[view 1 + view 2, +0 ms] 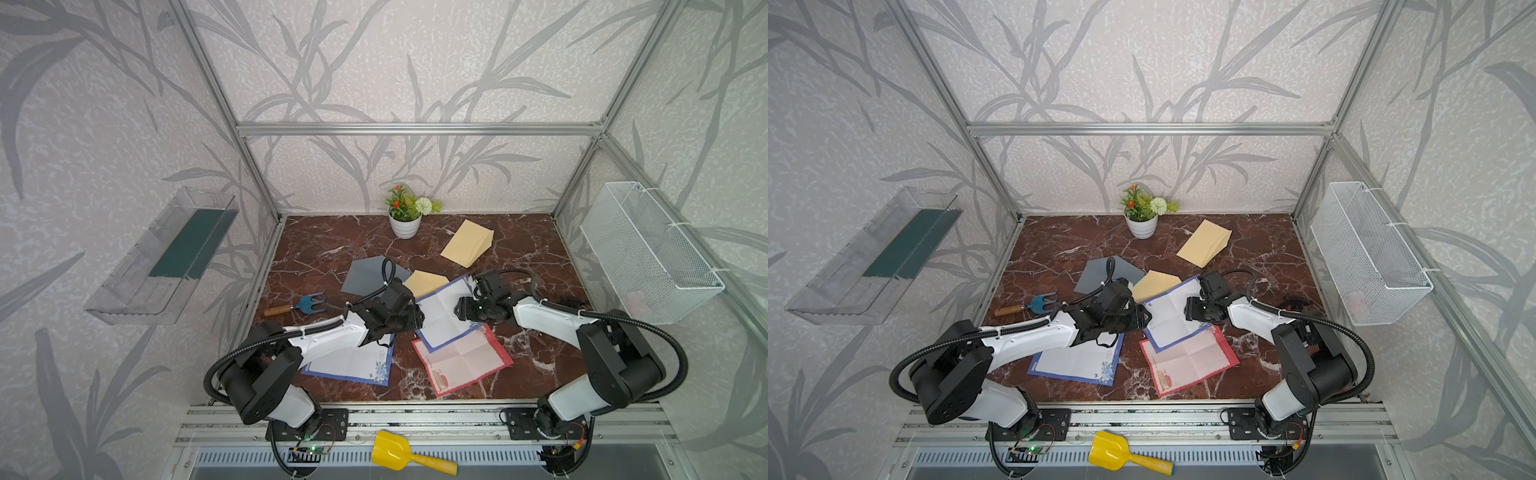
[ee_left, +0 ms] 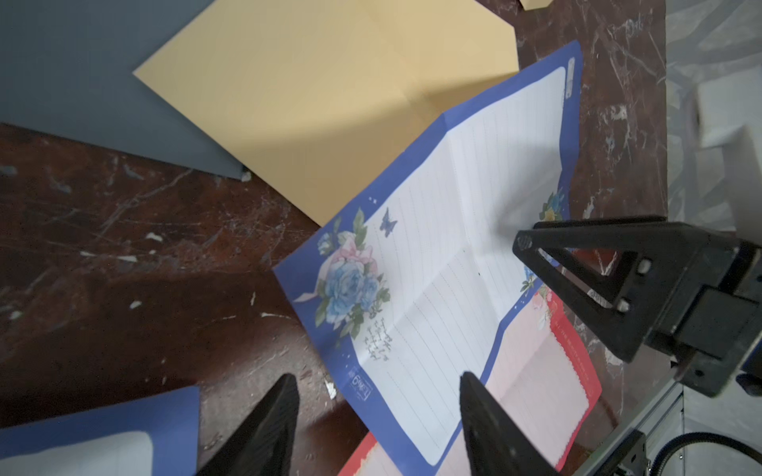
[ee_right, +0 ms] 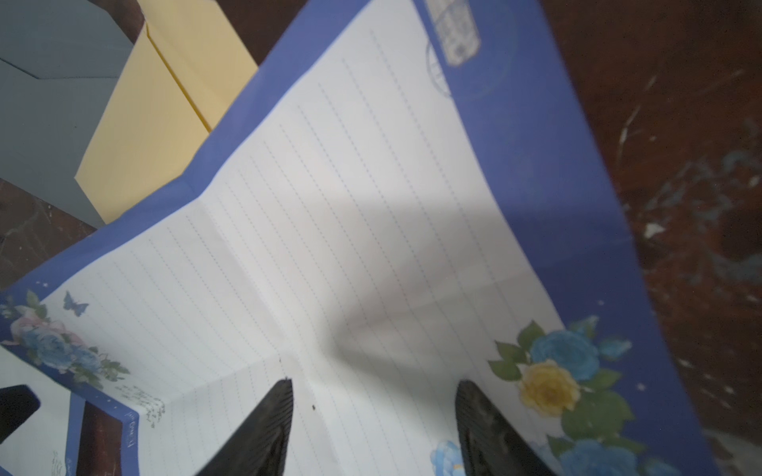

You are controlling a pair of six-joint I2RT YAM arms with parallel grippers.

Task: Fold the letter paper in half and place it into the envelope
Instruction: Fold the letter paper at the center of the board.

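Red-brown marble tabletop [image 1: 332, 241]: blue-bordered lined letter paper [image 1: 442, 316] lies unfolded and creased mid-table, one edge over yellow paper envelope [image 1: 426, 282], another over red-bordered pink sheet [image 1: 465, 361]. Left gripper [image 2: 377, 379] jaws apart, straddling paper's edge; right gripper [image 3: 373, 385] jaws apart over paper, nothing gripped

Tan paper envelope [image 2: 330, 103] partly buried under blue-bordered lined letter sheet [image 2: 453, 268] ahead of left pincer [image 2: 377, 377]; printed script blurred.
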